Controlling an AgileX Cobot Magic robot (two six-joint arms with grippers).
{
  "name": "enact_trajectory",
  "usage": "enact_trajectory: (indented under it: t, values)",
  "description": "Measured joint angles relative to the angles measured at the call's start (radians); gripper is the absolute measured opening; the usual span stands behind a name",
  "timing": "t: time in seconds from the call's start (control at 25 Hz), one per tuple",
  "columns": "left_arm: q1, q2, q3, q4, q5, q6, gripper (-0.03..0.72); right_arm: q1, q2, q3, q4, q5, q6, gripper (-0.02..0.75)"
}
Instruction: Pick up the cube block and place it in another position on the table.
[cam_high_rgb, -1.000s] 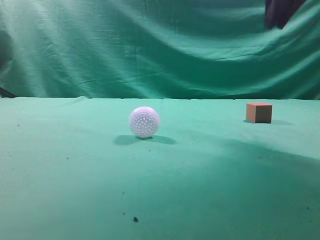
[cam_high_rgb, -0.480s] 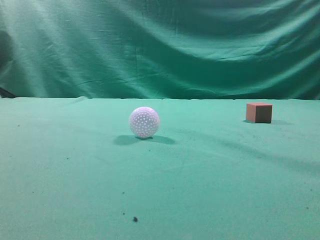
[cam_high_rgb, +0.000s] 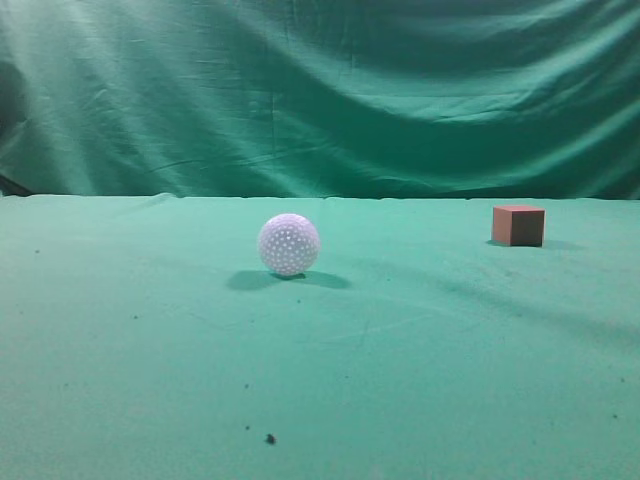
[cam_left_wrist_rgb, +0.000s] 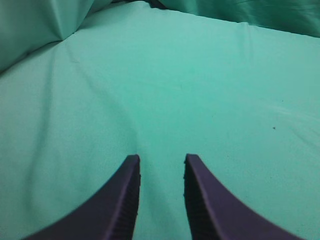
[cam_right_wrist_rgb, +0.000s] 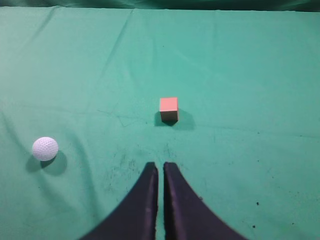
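A white dimpled ball (cam_high_rgb: 289, 244) sits alone, its surface dotted all over with small pits, casting a soft shadow on both sides of its base in the exterior view. A draped green backdrop cloth (cam_high_rgb: 320, 95) hangs well behind the ball, creased in long slanting folds. Nearer the camera than the ball lies a small dark speck (cam_high_rgb: 270, 438), with fainter specks around it. In the right wrist view the ball (cam_right_wrist_rgb: 45, 148) appears at lower left.
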Motion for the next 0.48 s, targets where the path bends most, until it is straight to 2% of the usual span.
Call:
enact_trajectory:
  t: [0.28,0.48]
  values:
    - [0.000,0.000,0.000,0.000,0.000,0.000,0.235,0.000,-0.089,0.068,-0.081,-0.023,-0.004,0.000]
    - [0.000,0.000,0.000,0.000,0.000,0.000,0.235,-0.091,-0.294,0.302,-0.088,-0.160,-0.006,0.000]
